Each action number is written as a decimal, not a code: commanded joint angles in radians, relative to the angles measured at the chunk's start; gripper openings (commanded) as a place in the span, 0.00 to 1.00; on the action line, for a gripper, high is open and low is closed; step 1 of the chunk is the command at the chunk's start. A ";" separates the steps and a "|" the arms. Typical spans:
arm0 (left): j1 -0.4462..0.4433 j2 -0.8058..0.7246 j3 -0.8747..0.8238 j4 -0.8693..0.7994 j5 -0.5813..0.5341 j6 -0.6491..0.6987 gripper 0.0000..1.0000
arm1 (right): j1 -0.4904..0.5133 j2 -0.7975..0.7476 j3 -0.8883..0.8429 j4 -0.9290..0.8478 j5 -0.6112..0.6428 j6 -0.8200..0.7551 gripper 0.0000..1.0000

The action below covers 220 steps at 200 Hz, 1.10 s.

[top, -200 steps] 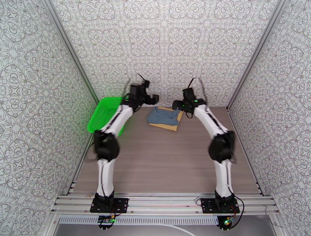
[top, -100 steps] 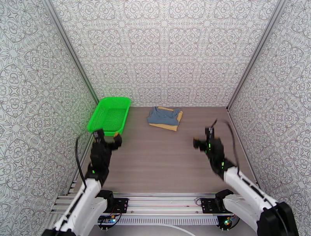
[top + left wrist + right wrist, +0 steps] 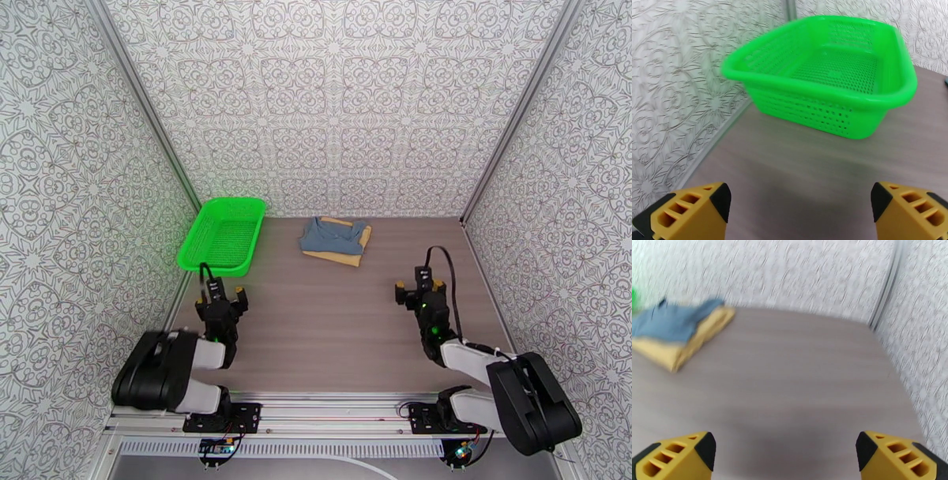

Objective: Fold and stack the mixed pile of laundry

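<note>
The folded blue-grey tank top (image 3: 332, 235) lies stacked on the folded mustard-yellow cloth (image 3: 341, 256) at the table's far edge.

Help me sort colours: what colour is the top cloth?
Top cloth: blue-grey; best in top external view.

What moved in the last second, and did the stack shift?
The left gripper and right gripper pulled back from the stack toward their bases, both open and empty. The slate blue-grey top folded on the mustard-yellow cloth and the bright green mesh plastic basket stayed put.
</note>
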 commanded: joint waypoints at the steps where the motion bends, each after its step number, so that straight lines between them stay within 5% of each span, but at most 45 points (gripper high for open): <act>1: 0.049 0.017 0.065 0.076 0.170 0.020 0.99 | -0.114 0.092 -0.072 0.283 -0.076 0.036 0.99; 10: 0.064 0.107 0.077 0.186 0.176 0.030 0.99 | -0.189 0.190 -0.089 0.388 -0.143 0.106 0.99; 22: 0.090 0.016 0.132 -0.087 0.216 -0.021 0.99 | -0.220 0.294 -0.107 0.579 -0.184 0.126 0.99; 61: 0.047 0.063 0.170 -0.065 0.162 0.029 0.99 | -0.222 0.221 0.112 0.047 -0.294 0.075 0.99; 169: 0.046 0.062 0.181 -0.088 0.196 0.043 0.99 | -0.218 0.222 0.108 0.056 -0.293 0.073 0.99; 200: 0.106 0.057 0.193 -0.123 0.350 0.018 0.99 | -0.218 0.221 0.107 0.056 -0.293 0.073 0.99; 220: 0.107 0.057 0.193 -0.121 0.354 0.018 0.99 | -0.218 0.220 0.107 0.056 -0.293 0.073 0.99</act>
